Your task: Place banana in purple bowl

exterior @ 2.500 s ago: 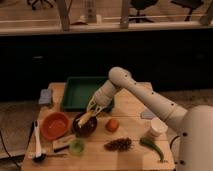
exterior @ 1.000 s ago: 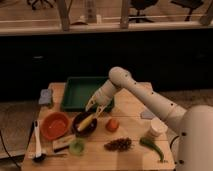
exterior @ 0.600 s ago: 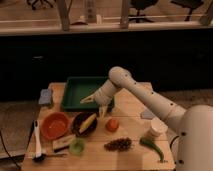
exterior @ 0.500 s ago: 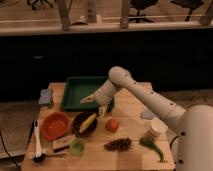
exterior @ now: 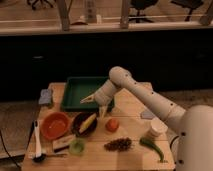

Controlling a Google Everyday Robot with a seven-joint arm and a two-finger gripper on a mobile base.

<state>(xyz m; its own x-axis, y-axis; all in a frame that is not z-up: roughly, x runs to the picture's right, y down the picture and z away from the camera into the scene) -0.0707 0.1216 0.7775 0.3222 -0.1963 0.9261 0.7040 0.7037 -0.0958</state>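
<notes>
The pale-yellow banana [exterior: 88, 122] lies inside the dark purple bowl [exterior: 81, 128] at the front left of the wooden table. My gripper [exterior: 96, 104] hangs above and a little to the right of the bowl, over the front edge of the green tray, with its two fingers spread apart and nothing between them. It does not touch the banana.
An orange-red bowl [exterior: 55, 125] sits left of the purple bowl. A green tray [exterior: 75, 93] stands behind. An orange fruit [exterior: 112, 124], a pine cone [exterior: 118, 144], a green pepper [exterior: 152, 147], a white cup [exterior: 157, 128], a small green cup [exterior: 76, 146] and a spoon [exterior: 37, 145] lie around.
My gripper was above the purple bowl with the banana. It has let the banana go into the bowl and has stayed at about the same height and place.
</notes>
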